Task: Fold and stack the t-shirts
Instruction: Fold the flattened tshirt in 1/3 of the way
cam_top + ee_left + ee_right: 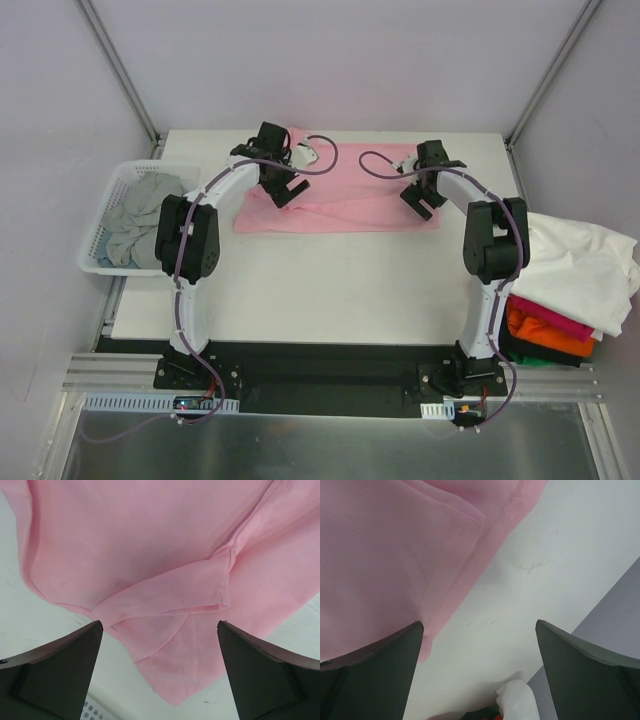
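Arms extended; left end effector (283, 188), right end effector (424, 201) spread, empty, seemingly above t-shirt (345, 207).

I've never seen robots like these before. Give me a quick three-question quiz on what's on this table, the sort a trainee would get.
1. True or false: the left gripper and the right gripper, both by the pink t-shirt, stand open and hold nothing.
2. What lies in the white basket? A) a grey t-shirt B) a black towel C) nothing
3. Fill in: at the right edge of the table, the topmost t-shirt is ____.

Key: 1 true. 2 A. 3 white: the white t-shirt lies over the coloured ones.
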`<state>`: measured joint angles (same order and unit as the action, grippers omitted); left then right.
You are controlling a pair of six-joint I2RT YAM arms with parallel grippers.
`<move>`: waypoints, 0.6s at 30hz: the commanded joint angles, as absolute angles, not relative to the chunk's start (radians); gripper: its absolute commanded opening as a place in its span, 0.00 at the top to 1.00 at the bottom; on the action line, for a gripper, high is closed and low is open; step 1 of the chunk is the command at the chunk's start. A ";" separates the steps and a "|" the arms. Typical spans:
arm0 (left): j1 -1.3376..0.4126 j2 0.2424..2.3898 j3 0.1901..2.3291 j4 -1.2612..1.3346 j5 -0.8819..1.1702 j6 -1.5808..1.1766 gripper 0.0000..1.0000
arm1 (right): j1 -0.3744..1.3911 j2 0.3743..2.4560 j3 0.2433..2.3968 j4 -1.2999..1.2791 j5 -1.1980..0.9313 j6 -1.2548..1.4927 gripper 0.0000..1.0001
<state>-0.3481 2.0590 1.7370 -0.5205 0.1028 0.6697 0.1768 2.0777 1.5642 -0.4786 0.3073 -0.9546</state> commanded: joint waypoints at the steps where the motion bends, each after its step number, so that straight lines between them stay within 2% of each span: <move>1: -0.364 2.098 1.770 -0.531 0.161 0.629 0.01 | 0.152 2.013 1.562 -0.459 0.328 -0.945 0.00; 11: -0.390 2.109 1.733 -0.531 0.173 0.618 0.04 | 0.123 2.011 1.554 -0.463 0.319 -0.948 0.00; 15: -0.394 2.117 1.724 -0.531 0.173 0.620 0.09 | 0.120 2.011 1.549 -0.462 0.313 -0.943 0.00; 18: -0.394 2.131 1.727 -0.531 0.152 0.630 0.18 | 0.118 2.010 1.545 -0.462 0.311 -0.945 0.00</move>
